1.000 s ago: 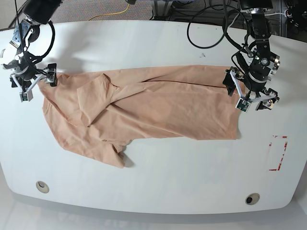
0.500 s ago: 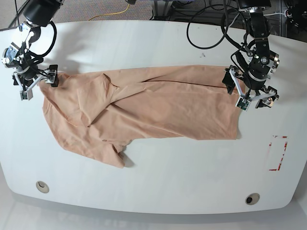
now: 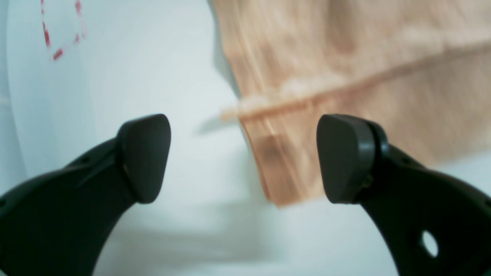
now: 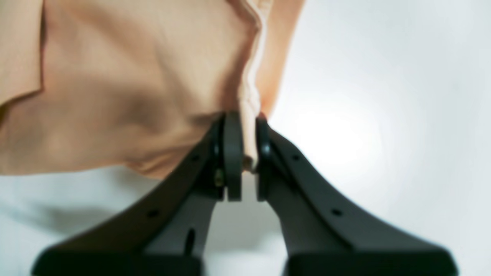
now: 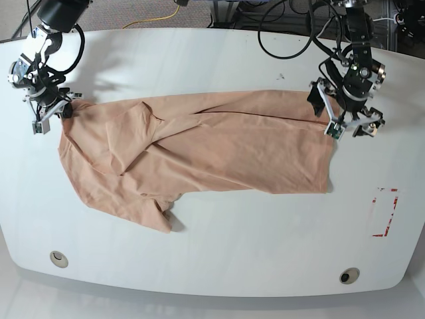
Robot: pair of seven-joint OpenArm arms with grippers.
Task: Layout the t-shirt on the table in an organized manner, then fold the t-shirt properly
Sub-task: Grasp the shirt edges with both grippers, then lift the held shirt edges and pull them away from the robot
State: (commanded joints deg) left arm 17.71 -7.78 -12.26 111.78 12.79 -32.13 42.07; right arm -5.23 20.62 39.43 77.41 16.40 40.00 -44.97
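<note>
The peach t-shirt (image 5: 199, 149) lies crumpled lengthwise across the white table (image 5: 219, 252), with a sleeve folded over near its left end. In the base view my right gripper (image 5: 61, 111) is at the shirt's far-left corner. The right wrist view shows that gripper (image 4: 249, 142) shut on a seamed edge of the t-shirt (image 4: 134, 96). My left gripper (image 5: 350, 127) hovers over the shirt's right end. In the left wrist view this gripper (image 3: 245, 157) is open, with the t-shirt's (image 3: 345, 69) hem corner below and between its fingers, untouched.
A red tape mark (image 5: 385, 212) sits near the table's right edge, also seen as red tape (image 3: 57, 53) in the left wrist view. Two grommets (image 5: 58, 258) (image 5: 348, 275) lie along the front edge. Black cables (image 5: 285, 40) hang over the back edge.
My right gripper has shut on the shirt's far-left corner and shifted slightly toward the back. My left gripper has moved a little toward the back, staying open.
</note>
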